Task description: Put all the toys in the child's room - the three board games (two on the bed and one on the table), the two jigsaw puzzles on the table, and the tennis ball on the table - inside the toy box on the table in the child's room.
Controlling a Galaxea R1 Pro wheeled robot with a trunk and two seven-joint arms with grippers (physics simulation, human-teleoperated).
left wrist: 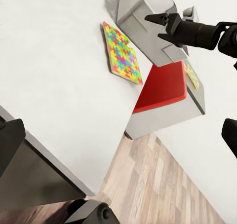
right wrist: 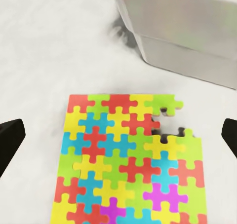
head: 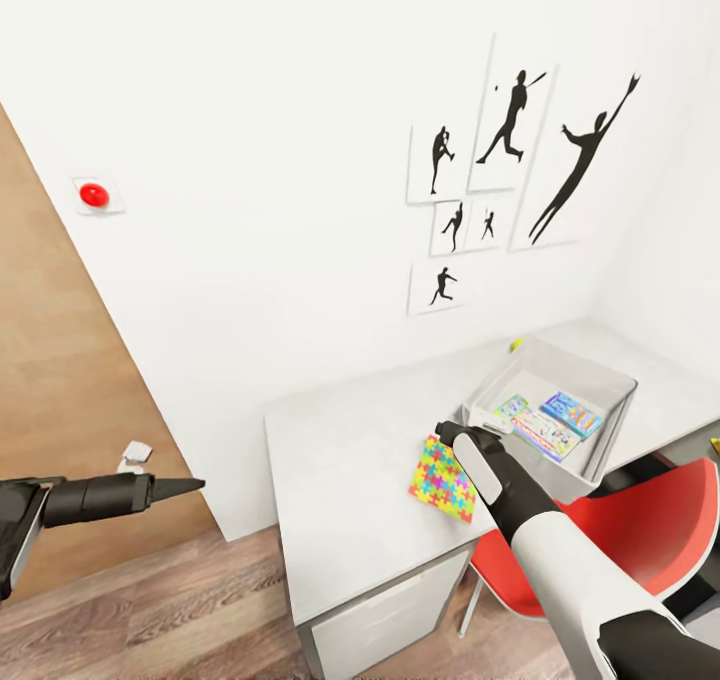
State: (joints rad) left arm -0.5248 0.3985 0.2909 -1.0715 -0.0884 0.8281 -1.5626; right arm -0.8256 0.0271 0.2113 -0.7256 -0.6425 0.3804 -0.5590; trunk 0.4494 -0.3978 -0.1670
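A colourful jigsaw puzzle (head: 443, 478) lies flat on the white table (head: 340, 460), just beside the translucent grey toy box (head: 603, 378). My right gripper (head: 447, 428) hovers open over the puzzle (right wrist: 123, 160), its fingers (right wrist: 10, 142) spread wide on either side. Board games (head: 560, 422) lie inside the box. A small tennis ball (head: 517, 344) sits behind the box by the wall. Far off the table's near-left side, my left gripper (head: 192, 483) is open and holds nothing. A second yellow-green puzzle (left wrist: 191, 76) lies on the table past the chair.
A red chair (head: 620, 530) is tucked under the table below the toy box. A wooden door (head: 60, 380) stands at the left, close behind my left arm. Silhouette pictures (head: 515, 170) hang on the white wall. The floor (head: 150, 620) is wood.
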